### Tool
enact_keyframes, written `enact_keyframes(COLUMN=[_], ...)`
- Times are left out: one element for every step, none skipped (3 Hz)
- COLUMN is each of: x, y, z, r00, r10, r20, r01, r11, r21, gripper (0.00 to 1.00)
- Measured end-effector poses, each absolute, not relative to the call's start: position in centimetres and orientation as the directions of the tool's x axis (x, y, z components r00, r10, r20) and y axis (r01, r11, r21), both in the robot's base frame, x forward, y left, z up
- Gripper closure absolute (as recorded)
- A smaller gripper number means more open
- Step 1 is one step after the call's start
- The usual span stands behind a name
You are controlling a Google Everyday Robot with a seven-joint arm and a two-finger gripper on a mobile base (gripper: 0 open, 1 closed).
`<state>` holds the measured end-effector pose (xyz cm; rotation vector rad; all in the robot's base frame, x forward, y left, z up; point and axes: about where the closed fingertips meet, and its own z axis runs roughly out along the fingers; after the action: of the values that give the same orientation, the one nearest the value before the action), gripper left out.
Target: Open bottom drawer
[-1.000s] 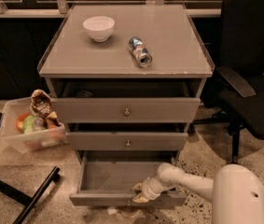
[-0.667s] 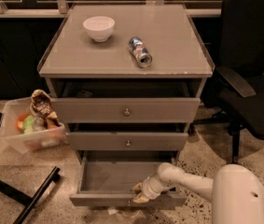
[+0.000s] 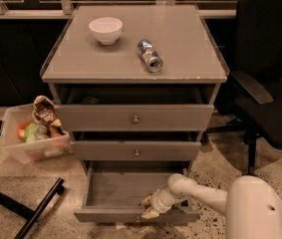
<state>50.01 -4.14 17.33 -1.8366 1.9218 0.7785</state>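
The bottom drawer (image 3: pixel 115 190) is the lowest of three grey drawers in the cabinet. It stands pulled well out, and its plain grey inside shows. Its front panel (image 3: pixel 105 215) runs along the bottom of the view. My gripper (image 3: pixel 148 207) reaches in from the lower right on a white arm (image 3: pixel 205 195). It sits at the middle of the drawer's front edge, where the knob is hidden. The middle drawer (image 3: pixel 136 150) and the top drawer (image 3: pixel 134 117) each show a small round knob and stand slightly out.
A white bowl (image 3: pixel 105 30) and a can lying on its side (image 3: pixel 149 55) rest on the cabinet top. A clear bin of items (image 3: pixel 33 133) stands on the floor at the left. A black office chair (image 3: pixel 270 78) stands at the right. Black stand legs (image 3: pixel 21 208) lie at the lower left.
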Motion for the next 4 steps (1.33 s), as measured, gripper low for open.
enact_keyframes(x=[47.2,44.0,41.6,40.2], y=[-3.7,-3.0,-2.5,-2.1], z=[16.9,16.9,17.3,17.8], r00=[-0.075,-0.061,-0.050,-0.037], r10=[-0.789,-0.790,-0.794,-0.798], r20=[-0.610,-0.610,-0.606,-0.601], r01=[-0.985,-0.979,-0.974,-0.973], r11=[-0.036,-0.074,-0.096,-0.109], r21=[0.167,0.193,0.205,0.205], gripper=[0.11,0.00,0.18,0.42])
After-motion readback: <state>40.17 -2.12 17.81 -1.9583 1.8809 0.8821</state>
